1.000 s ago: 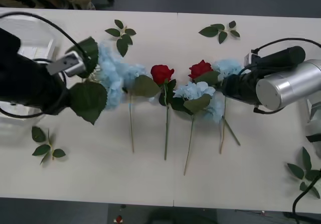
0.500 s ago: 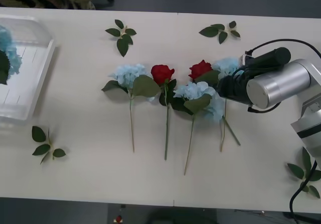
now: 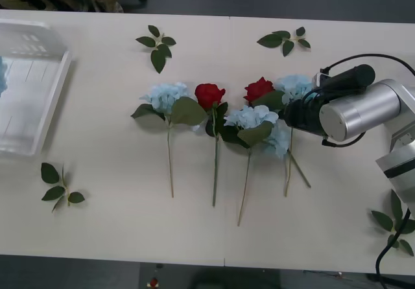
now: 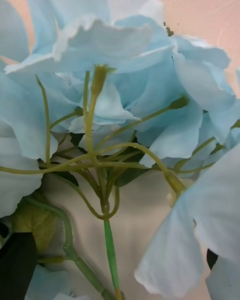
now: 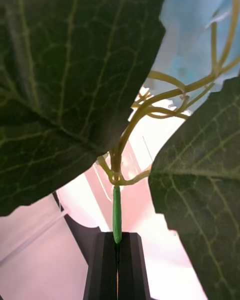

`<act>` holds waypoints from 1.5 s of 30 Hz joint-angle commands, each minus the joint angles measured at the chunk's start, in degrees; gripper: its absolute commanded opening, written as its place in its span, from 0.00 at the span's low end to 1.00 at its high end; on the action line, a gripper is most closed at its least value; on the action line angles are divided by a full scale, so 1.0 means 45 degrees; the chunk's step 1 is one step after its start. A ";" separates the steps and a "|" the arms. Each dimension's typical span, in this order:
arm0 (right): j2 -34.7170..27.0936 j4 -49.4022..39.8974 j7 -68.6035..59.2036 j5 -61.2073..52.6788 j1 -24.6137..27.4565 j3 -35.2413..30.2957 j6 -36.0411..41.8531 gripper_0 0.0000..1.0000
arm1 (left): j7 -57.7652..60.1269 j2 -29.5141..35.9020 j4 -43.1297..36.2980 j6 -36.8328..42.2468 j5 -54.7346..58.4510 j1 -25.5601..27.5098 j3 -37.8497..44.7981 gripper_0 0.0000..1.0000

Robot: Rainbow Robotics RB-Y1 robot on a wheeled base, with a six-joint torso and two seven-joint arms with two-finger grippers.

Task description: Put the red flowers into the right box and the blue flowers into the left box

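my left gripper (image 5: 118, 260), pressed together on a blue flower's stem (image 5: 116, 220), has carried it off the table to the left box (image 3: 39, 101). my right gripper hovers at the rightmost blue flower (image 3: 293, 87); it is fully open.

Two red flowers (image 3: 209, 95) lie mid-frame in the front view, round blooms up-frame, thin green stems trailing down-frame. Pale blue flowers (image 3: 166, 97) lie among them: one cluster left of the roses, others overlapping at centre-right, broad green leaves beneath. The left box (image 3: 31, 85), white with slotted sides, sits at the upper left, a sliver of blue at its far-left edge.
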 commanded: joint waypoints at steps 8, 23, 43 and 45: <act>0.0367 0.0589 -0.0131 0.0309 -0.0755 0.0344 -0.0363 1.00 | -0.0126 0.0173 0.1426 -0.1704 -0.0271 -0.0273 -0.0313 0.70; 0.0562 0.1390 -0.0151 0.0582 -0.1126 0.0910 -0.0715 0.60 | -0.0419 0.0173 -0.0605 0.0660 0.2112 -0.0312 -0.0157 1.00; 0.0386 0.1371 -0.0072 0.0524 -0.1165 0.0656 -0.0734 0.00 | 0.4034 -0.2952 -0.3066 0.2515 0.7678 -0.1875 -0.1485 1.00; 0.0328 0.1312 0.0006 0.0387 -0.1165 0.0520 -0.0715 0.00 | 0.4405 -0.3147 -0.3066 0.2378 0.7854 -0.1972 -0.1661 1.00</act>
